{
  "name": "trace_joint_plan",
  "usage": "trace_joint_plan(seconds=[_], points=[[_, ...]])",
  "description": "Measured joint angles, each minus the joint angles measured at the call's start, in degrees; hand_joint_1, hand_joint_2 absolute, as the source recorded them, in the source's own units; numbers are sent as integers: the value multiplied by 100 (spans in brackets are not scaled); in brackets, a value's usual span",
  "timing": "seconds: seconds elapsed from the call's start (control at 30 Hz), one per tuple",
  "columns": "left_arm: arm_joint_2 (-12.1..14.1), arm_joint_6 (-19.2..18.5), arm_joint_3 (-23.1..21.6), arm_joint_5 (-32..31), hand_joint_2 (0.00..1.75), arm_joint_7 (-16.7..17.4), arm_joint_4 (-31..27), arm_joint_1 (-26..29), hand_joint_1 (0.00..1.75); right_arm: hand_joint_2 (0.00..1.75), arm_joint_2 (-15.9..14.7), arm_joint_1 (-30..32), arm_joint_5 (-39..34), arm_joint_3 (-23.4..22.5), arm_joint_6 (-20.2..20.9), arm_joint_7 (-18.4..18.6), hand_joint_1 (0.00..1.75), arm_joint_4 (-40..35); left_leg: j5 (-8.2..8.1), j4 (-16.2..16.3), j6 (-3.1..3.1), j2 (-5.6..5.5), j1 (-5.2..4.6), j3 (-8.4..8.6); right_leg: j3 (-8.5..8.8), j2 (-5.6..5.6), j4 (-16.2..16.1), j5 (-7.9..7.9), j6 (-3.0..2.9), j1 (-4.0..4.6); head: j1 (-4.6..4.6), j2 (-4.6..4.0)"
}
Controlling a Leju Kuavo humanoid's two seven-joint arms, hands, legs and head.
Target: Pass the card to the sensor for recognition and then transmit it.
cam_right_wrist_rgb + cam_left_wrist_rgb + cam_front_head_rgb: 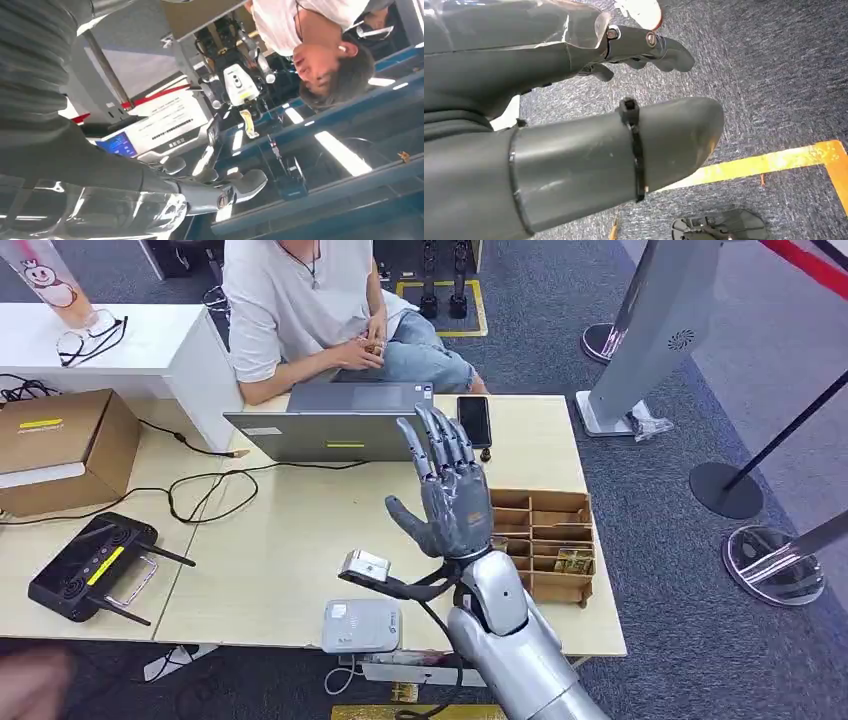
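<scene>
Hovering over table (300,540), right hand (450,495) empty, fingers (440,440) pointing toward laptop (330,430).

No text, label or number is legible; print on the white machine (165,127) is blurred.

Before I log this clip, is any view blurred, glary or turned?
Head view: evenly lit and sharp, the raised grey right hand crisp. Left wrist view: the grey left hand fills it, soft up close. Right wrist view: upside down, with bright ceiling-light streaks.
</scene>
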Motion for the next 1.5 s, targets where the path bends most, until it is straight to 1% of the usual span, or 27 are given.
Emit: trace_joint_plan(seconds=[0.3,0.57,0.8,1.07,1.17,1.5], points=[[0,9,39,-4,0,-24,0,3,0,175,-166,217,135,-2,260,111,0,-282,0,0,0,0,0,0,0,0,0,0,0,0,0,0],[0,9,42,-4,0,-26,0,4,0,175,-232,283,135,-20,265,118,0,-389,0,0,0,0,0,1,0,0,0,0,0,0,0,0],[0,24,44,-9,0,-37,0,6,0,175,-330,359,317,-57,282,190,0,-444,0,0,0,0,0,0,0,0,0,0,0,0,0,0],[-2,61,112,18,0,-112,0,27,0,175,-492,582,614,-219,398,359,0,-525,-1,0,0,0,-1,0,0,0,0,0,0,0,0,0],[-4,70,151,33,0,-133,0,41,0,175,-555,697,749,-310,527,411,0,-594,-1,0,0,0,0,0,0,0,0,0,0,0,0,0],[-9,72,186,37,0,-186,0,71,0,175,-735,1032,1065,-562,765,479,0,-811,-1,0,1,0,-1,0,0,0,0,0,0,0,0,0]])
